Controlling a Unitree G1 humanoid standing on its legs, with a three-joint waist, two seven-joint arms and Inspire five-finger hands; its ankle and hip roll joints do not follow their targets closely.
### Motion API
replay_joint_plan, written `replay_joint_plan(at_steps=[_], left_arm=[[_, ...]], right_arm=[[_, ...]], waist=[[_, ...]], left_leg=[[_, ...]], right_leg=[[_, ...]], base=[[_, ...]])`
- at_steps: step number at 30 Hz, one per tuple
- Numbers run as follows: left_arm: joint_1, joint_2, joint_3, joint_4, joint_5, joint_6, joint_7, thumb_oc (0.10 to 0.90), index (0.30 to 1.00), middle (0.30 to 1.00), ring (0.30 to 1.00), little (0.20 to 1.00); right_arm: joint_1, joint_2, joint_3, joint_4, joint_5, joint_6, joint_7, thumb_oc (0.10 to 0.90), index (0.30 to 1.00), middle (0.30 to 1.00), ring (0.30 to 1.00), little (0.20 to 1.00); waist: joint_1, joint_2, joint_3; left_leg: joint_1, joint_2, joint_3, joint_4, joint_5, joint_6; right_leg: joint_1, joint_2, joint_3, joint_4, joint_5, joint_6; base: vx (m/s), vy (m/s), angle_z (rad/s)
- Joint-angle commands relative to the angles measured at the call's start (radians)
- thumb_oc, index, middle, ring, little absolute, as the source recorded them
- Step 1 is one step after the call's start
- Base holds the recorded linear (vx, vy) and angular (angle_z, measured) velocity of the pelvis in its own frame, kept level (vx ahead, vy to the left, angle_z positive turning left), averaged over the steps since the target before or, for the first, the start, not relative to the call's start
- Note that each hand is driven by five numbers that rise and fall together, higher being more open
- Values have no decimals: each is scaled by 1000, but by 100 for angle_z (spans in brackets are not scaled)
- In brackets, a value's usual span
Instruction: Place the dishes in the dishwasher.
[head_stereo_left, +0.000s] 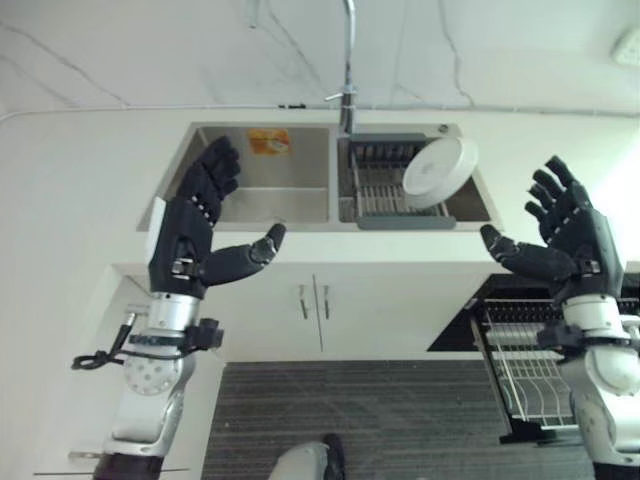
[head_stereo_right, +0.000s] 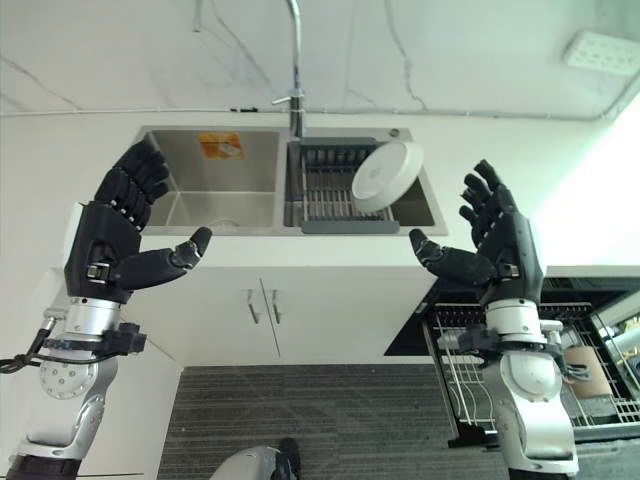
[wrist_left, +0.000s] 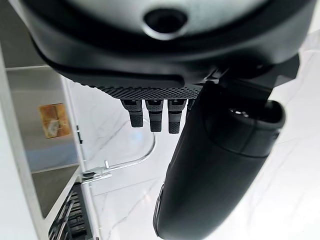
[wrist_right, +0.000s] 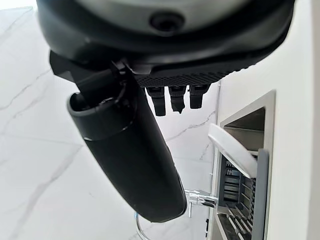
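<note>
**Both hands raised empty; plate in sink rack**

White counter, marble wall, double sink. White plate leans in the right basin's rack. Left hand and right hand spread, holding nothing. Right eye view adds more of the dishwasher rack pulled out.

Bright, even light is washing over the scene, and strong glare is blowing out the table at the far right, where daylight seems to be entering. The white plate in the sink rack is gleaming, while the left sink basin is sitting in soft grey shade and the floor below is looking darker. In the wrist views each robot hand, left and right, is showing as a dark, softly blurred mass against pale marble.
</note>
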Motion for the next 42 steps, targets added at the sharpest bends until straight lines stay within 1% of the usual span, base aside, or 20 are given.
replay_joint_plan(at_steps=[1, 2, 3, 4, 5, 6, 7, 8, 10, 11, 14, 15, 17, 21, 23, 26, 30, 33, 35, 42], left_arm=[[-31, 11, 42, -148, 0, -104, -56, 800, 900, 900, 900, 900], [-38, 11, 51, -149, -18, -87, -60, 800, 900, 900, 900, 900], [-43, 14, 50, -147, -20, -84, -58, 800, 900, 900, 900, 900], [-49, 20, 45, -145, -20, -81, -53, 800, 900, 900, 900, 900], [-54, 22, 40, -141, -13, -81, -49, 800, 900, 900, 900, 900], [-59, 24, 32, -137, -3, -82, -42, 800, 900, 900, 900, 900], [-68, 25, 14, -125, 24, -81, -32, 800, 900, 900, 900, 900], [-70, 26, 12, -123, 27, -82, -29, 800, 900, 900, 900, 900], [-79, 27, -9, -111, 32, -88, -17, 800, 900, 900, 900, 900], [-85, 23, -15, -108, 23, -84, -20, 800, 900, 900, 900, 900], [-93, 18, -23, -110, 16, -74, -13, 800, 900, 900, 900, 900], [-107, 16, -27, -107, 13, -62, -10, 800, 900, 900, 900, 900], [-113, 11, -29, -106, 14, -51, -5, 800, 900, 900, 900, 900], [-108, 3, -28, -115, 19, -41, -9, 800, 900, 900, 900, 900], [-109, 4, -30, -117, 31, -38, -5, 800, 900, 900, 900, 900], [-110, 7, -36, -116, 28, -40, 4, 800, 900, 900, 900, 900], [-98, 2, -40, -112, 16, -54, -9, 800, 900, 900, 900, 900], [-115, -1, -73, -96, 5, -53, -19, 800, 900, 900, 900, 900], [-121, -4, -95, -85, -7, -43, -34, 800, 900, 900, 900, 900], [-149, 3, -161, -32, -21, -28, -38, 800, 900, 900, 900, 900]], right_arm=[[-52, -6, -66, -62, 106, -191, 10, 800, 900, 900, 900, 900], [-65, 8, -67, -58, 118, -178, 22, 800, 900, 900, 900, 900], [-69, 12, -66, -58, 120, -177, 26, 800, 900, 900, 900, 900], [-73, 16, -65, -59, 132, -178, 28, 800, 900, 900, 900, 900], [-73, 18, -65, -58, 137, -183, 28, 800, 900, 900, 900, 900], [-72, 18, -64, -55, 146, -190, 29, 800, 900, 900, 900, 900], [-73, 21, -57, -52, 156, -197, 29, 800, 900, 900, 900, 900], [-73, 22, -56, -52, 158, -196, 29, 800, 900, 900, 900, 900], [-72, 30, -38, -52, 153, -183, 28, 800, 900, 900, 900, 900], [-69, 30, -30, -47, 149, -181, 23, 800, 900, 900, 900, 900], [-74, 31, -22, -40, 155, -169, 16, 800, 900, 900, 900, 900], [-93, 34, -14, -30, 152, -147, -1, 800, 900, 900, 900, 900], [-109, 36, -10, -15, 154, -127, -12, 800, 900, 900, 900, 900], [-115, 38, -16, -13, 192, -99, -15, 800, 900, 900, 900, 900], [-123, 41, -14, -6, 193, -98, -21, 800, 900, 900, 900, 900], [-133, 43, -13, 2, 198, -107, -21, 800, 900, 900, 900, 900], [-145, 43, -6, 14, 231, -104, -1, 800, 900, 900, 900, 900], [-177, 47, 21, 68, 330, -74, 39, 800, 900, 900, 900, 900], [-195, 44, 40, 103, 356, -49, 48, 800, 900, 900, 900, 900], [-279, 23, 83, 257, 396, -15, 47, 800, 900, 900, 900, 900]], waist=[[-21, 18, -67], [-19, 8, -68], [-23, 5, -65], [-30, -3, -60], [-38, -15, -52], [-48, -29, -45], [-61, -46, -42], [-62, -48, -43], [-72, -55, -37], [-71, -55, -39], [-74, -55, -49], [-72, -51, -62], [-73, -45, -78], [-76, -37, -95], [-80, -32, -99], [-83, -24, -102], [-81, -19, -102], [-75, -18, -105], [-70, -19, -109], [-47, -25, -114]], left_leg=[[56, 52, -90, -70, -44, -126], [58, 49, -90, -70, -42, -140], [62, 52, -91, -70, -45, -146], [69, 50, -88, -70, -49, -154], [79, 45, -84, -70, -56, -159], [90, 34, -79, -70, -65, -162], [105, 15, -76, -70, -82, -161], [104, 13, -76, -70, -83, -159], [129, -7, -87, -70, -104, -147], [136, -9, -91, -70, -110, -147], [154, -4, -90, -70, -122, -149], [165, 9, -81, -70, -127, -149], [174, 29, -68, -70, -132, -152], [180, 60, -41, -70, -135, -163], [178, 75, -33, -70, -132, -171], [173, 87, -32, -70, -128, -180], [175, 101, -23, -70, -125, -189], [176, 104, -27, -70, -125, -192], [178, 104, -31, -70, -124, -193], [191, 105, -43, -70, -126, -195]], right_leg=[[-180, 22, -62, 221, 100, -19], [-183, 52, -96, 78, 67, -27], [-174, 66, -109, 1, 75, -26], [-175, 79, -124, -115, 86, -22], [-196, 76, -122, -147, 76, -20], [-239, 64, -108, -147, 60, -16], [-301, 43, -82, -147, 96, -4], [-306, 40, -80, -147, 104, -2], [-355, 18, -62, -147, 171, 15], [-353, 15, -66, -147, 153, 16], [-339, 13, -81, -147, 143, 19], [-326, 21, -100, -147, 101, 13], [-301, 33, -114, -147, 58, 2], [-267, 47, -132, -147, 14, -19], [-255, 56, -131, -147, -3, -27], [-245, 75, -115, -147, -21, -34], [-230, 89, -116, -147, -39, -42], [-221, 98, -109, -147, -48, -47], [-214, 100, -107, -147, -53, -48], [-194, 102, -115, -147, -57, -51]], base=[[150, 19, 22], [144, -91, 9], [168, -258, -28], [104, -213, -12], [115, -234, 1], [172, -241, -14], [151, -177, -16], [206, -186, -14], [218, -190, 28], [198, -196, 32], [166, -230, 32], [180, -293, 39], [187, -257, 10], [99, -124, -13], [74, -93, -8], [64, -80, -13], [39, -59, -7], [25, -34, -3], [31, -32, 3], [21, -14, 8]])
